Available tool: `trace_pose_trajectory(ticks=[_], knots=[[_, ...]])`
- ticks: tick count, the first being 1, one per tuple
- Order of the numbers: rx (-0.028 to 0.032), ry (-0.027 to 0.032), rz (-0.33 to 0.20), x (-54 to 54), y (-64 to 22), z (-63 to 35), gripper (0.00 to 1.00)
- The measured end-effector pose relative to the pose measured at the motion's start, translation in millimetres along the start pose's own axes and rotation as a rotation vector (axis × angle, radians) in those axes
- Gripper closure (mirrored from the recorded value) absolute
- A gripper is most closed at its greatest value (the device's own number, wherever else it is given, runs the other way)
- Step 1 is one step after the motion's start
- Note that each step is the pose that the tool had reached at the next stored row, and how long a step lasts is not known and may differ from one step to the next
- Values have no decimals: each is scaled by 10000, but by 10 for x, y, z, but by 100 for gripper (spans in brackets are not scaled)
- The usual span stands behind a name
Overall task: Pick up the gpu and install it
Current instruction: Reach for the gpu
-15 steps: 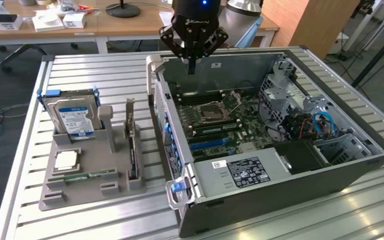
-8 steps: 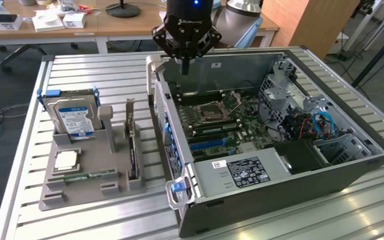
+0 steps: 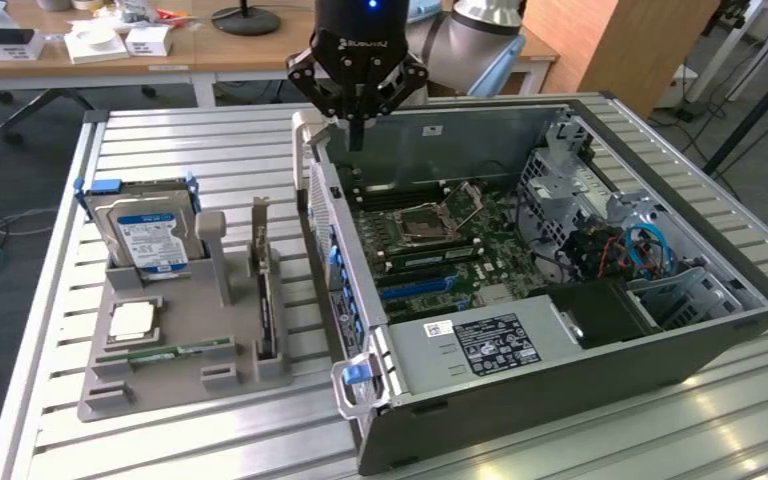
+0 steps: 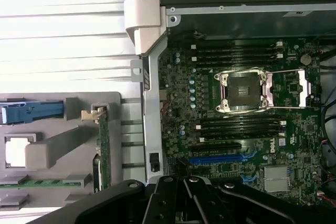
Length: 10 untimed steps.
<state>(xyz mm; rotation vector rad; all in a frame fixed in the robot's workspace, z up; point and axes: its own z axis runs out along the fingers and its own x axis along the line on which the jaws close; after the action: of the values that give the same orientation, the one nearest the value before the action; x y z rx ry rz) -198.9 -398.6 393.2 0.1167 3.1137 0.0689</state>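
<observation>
The gpu stands on its long edge in a slot of the grey holder, to the exterior view's left of the open computer case. In the wrist view the gpu appears edge-on as a thin green board with a metal bracket at one end. My gripper hangs above the far corner of the case, well beyond the gpu and apart from it. Its fingers are shut with nothing between them. In the wrist view the gripper hovers over the motherboard near a blue slot.
The holder also carries a hard drive, a square processor and a green memory stick. A processor socket and a power supply sit inside the case. Everything rests on a slatted metal table. Desks stand behind.
</observation>
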Motion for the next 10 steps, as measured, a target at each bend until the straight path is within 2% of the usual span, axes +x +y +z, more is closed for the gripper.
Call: trace_pose_trajectory(ticks=[10], knots=[[0, 0, 0, 185, -13, -5, 90]])
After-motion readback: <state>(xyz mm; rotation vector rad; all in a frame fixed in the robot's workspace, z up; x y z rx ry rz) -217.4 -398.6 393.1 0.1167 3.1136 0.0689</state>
